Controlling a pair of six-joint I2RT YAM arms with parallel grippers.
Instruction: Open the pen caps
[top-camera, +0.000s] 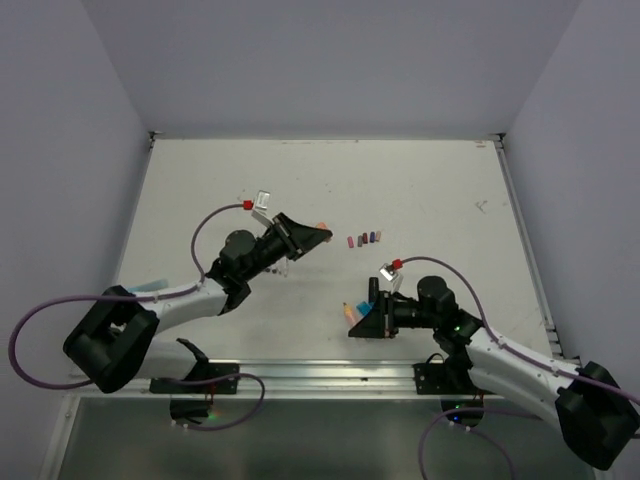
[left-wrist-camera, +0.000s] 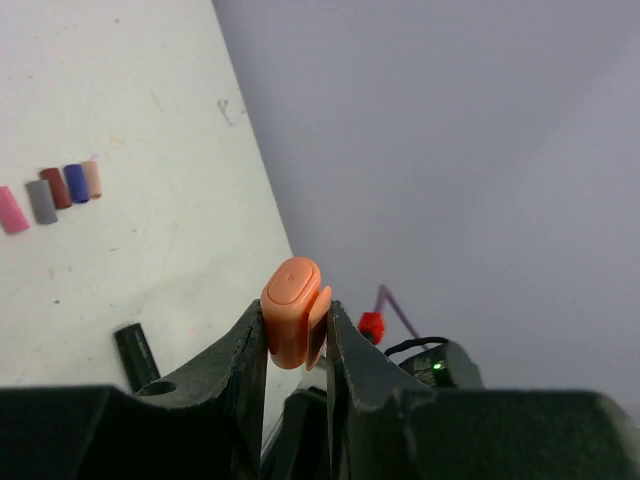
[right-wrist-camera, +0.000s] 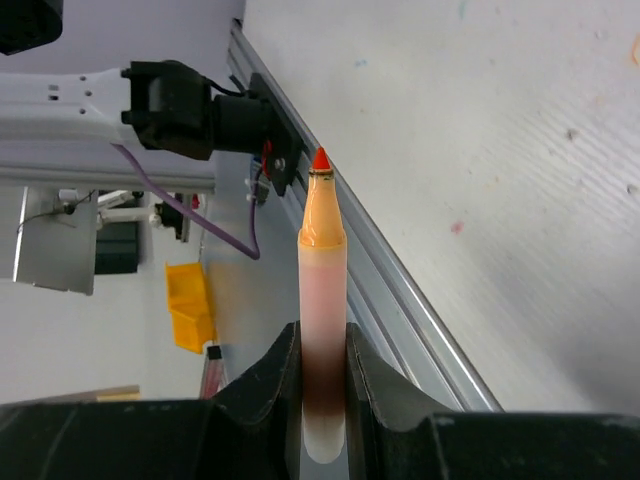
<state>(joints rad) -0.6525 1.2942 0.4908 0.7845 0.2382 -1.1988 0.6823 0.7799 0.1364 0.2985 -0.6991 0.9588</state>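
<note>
Since pulling needs both ends held, left jaws pinch the orange cap (left-wrist-camera: 292, 325) left of the cap row (top-camera: 364, 239). Right jaws clamp the uncapped marker (right-wrist-camera: 322, 300) on that row's near side.

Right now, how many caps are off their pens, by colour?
Pink cap: 1
Grey cap: 1
Dark red cap: 1
Blue-purple cap: 1
Peach cap: 1
Orange cap, clamped in the left gripper: 1
Total: 6
</note>
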